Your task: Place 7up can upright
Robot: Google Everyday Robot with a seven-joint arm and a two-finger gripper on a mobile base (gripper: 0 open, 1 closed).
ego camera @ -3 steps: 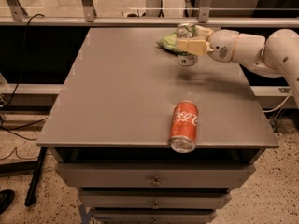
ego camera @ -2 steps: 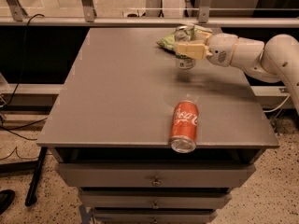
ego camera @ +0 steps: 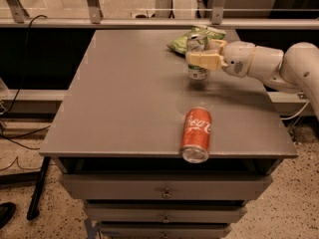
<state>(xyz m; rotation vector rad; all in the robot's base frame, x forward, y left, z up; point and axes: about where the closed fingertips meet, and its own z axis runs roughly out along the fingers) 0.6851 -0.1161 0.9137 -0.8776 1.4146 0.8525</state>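
Note:
The 7up can [ego camera: 197,72], silver-white with green markings, stands upright at the back right of the grey table [ego camera: 124,98]. My gripper [ego camera: 199,59] reaches in from the right, with its tan fingers [ego camera: 204,60] across the can's upper part. The can's bottom looks to be at or just above the table surface. The white arm [ego camera: 269,63] extends off to the right edge.
A red Coca-Cola can [ego camera: 196,134] lies on its side near the front edge. A green crinkled chip bag [ego camera: 187,40] lies just behind the 7up can. Drawers are below the tabletop. A rail runs along the back.
The gripper with the 7up can has shifted slightly left and down toward the table. The red can has not moved.

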